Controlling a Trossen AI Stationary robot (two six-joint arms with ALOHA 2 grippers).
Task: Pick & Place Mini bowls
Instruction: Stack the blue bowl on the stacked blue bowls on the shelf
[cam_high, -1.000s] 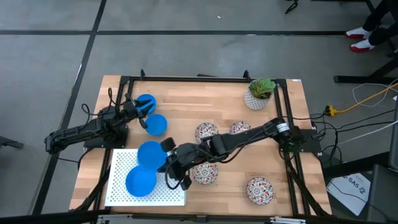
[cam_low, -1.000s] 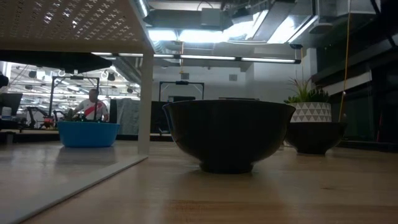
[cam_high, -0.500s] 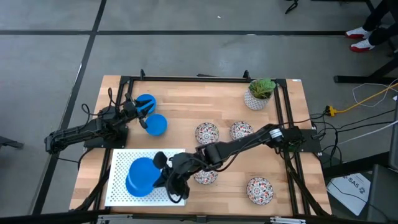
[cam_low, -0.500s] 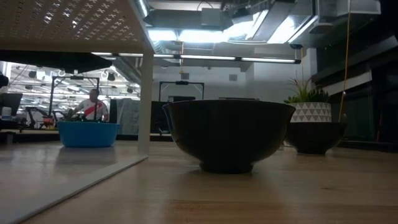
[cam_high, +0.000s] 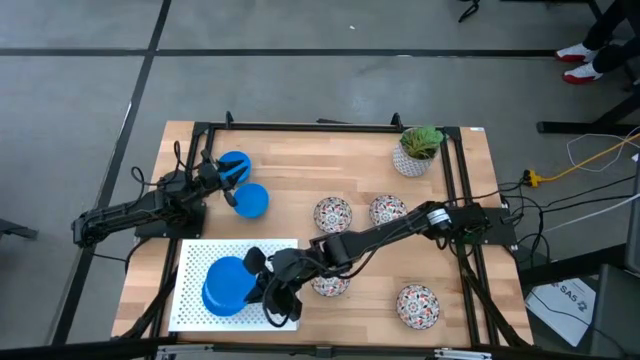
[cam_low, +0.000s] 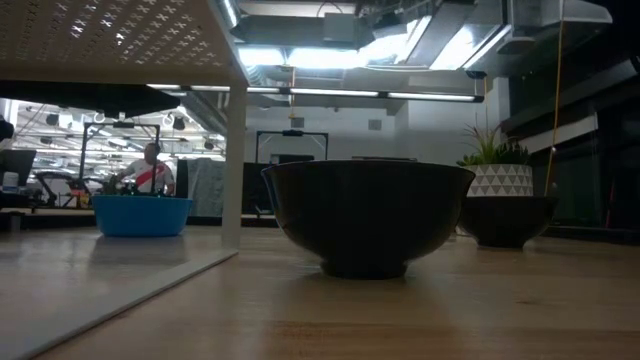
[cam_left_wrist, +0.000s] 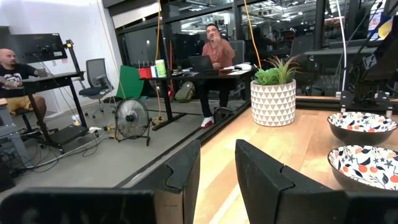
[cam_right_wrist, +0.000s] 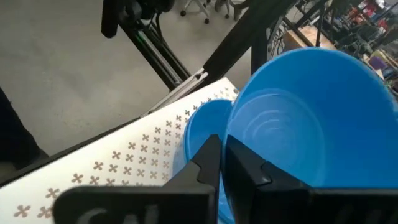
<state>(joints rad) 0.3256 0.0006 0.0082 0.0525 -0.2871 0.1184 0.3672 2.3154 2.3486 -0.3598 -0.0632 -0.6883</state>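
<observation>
Blue bowl (cam_right_wrist: 292, 124) clamped by its rim in the right tool (cam_right_wrist: 221, 163), directly over a second blue bowl (cam_right_wrist: 205, 124).

Both bowls sit above the white perforated board (cam_high: 190, 262), beside the tool. Away at the bench's (cam_high: 300, 160) far-left side, the left tool (cam_left_wrist: 214, 165) waits, fingers apart, near two more blue bowls (cam_high: 243, 182).

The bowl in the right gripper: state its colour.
Plain bright blue bowl, its rim pinched by the right gripper; the right wrist view shows it best.
</observation>
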